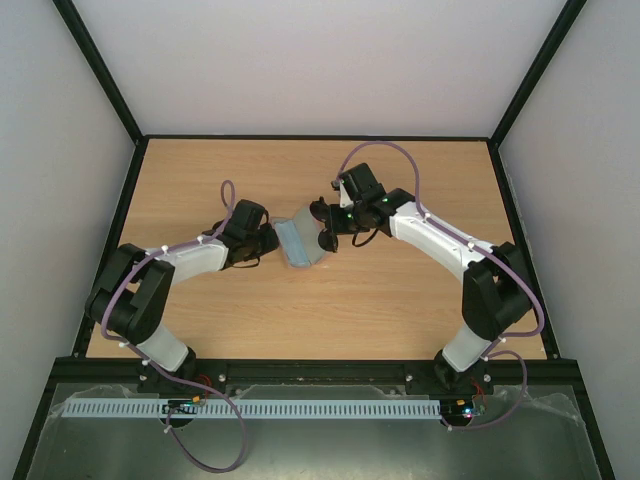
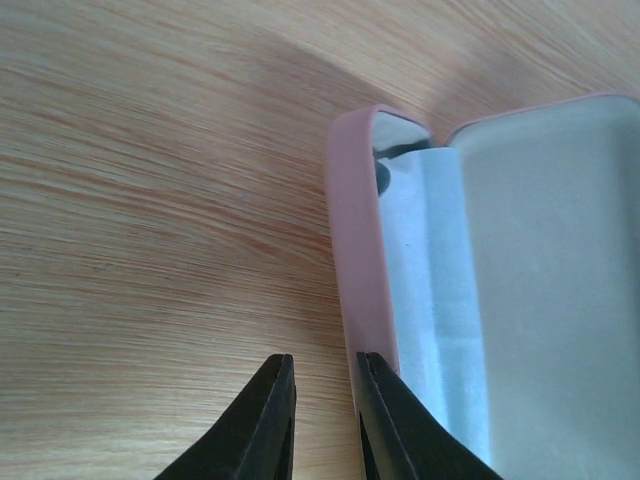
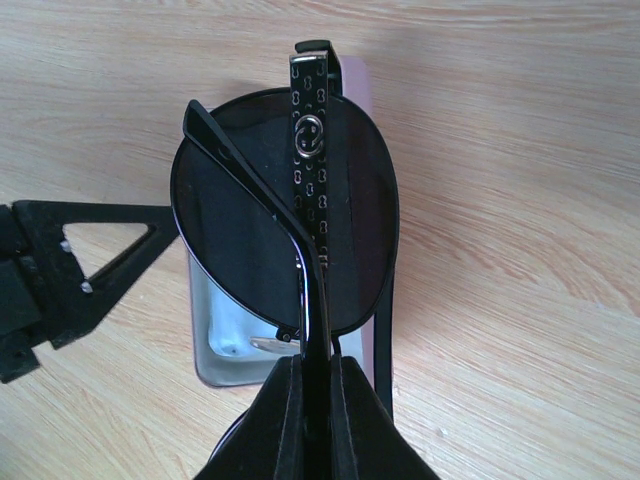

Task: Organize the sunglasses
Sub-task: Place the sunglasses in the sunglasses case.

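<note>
Open pink case (image 2: 360, 250) holds a blue cloth (image 2: 435, 300).

We're looking into a robotics lab test cell here: the left arm (image 1: 150, 290) and the right arm (image 1: 440, 235) are sitting bolted at the near edge of a bare wooden table (image 1: 400, 300), plain white panels (image 1: 320, 60) are boxing it in, black frame struts (image 1: 100, 68) are running up the corners, purple cables (image 1: 385, 146) are looping off the arms, and a slotted cable duct (image 1: 250, 409) is lying across a metal sheet (image 1: 100, 450) in front
</note>
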Available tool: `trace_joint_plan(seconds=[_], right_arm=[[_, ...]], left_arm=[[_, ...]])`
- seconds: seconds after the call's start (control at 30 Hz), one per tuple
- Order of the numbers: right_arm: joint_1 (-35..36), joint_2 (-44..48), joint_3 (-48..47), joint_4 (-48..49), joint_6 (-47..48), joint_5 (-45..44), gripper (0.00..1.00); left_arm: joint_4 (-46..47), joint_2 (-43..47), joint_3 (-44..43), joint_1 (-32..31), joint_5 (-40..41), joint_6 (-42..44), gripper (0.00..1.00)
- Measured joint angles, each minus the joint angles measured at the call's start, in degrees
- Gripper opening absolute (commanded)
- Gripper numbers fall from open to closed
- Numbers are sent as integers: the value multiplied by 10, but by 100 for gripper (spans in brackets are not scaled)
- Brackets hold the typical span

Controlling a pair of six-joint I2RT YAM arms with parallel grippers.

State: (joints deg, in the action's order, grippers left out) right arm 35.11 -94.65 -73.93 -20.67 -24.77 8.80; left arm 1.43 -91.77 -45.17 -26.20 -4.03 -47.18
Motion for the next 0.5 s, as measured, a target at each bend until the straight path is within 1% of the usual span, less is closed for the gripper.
trace_joint_plan(seconds=[0.27,0.5], right_arm=[[26,-31,-56,-6,2,-1,1],[56,-89,-129,-29,2,-18,1]], left_arm=[[17,-19,18,7,0,5,19],[34,-34,29,14,-5,8,19]])
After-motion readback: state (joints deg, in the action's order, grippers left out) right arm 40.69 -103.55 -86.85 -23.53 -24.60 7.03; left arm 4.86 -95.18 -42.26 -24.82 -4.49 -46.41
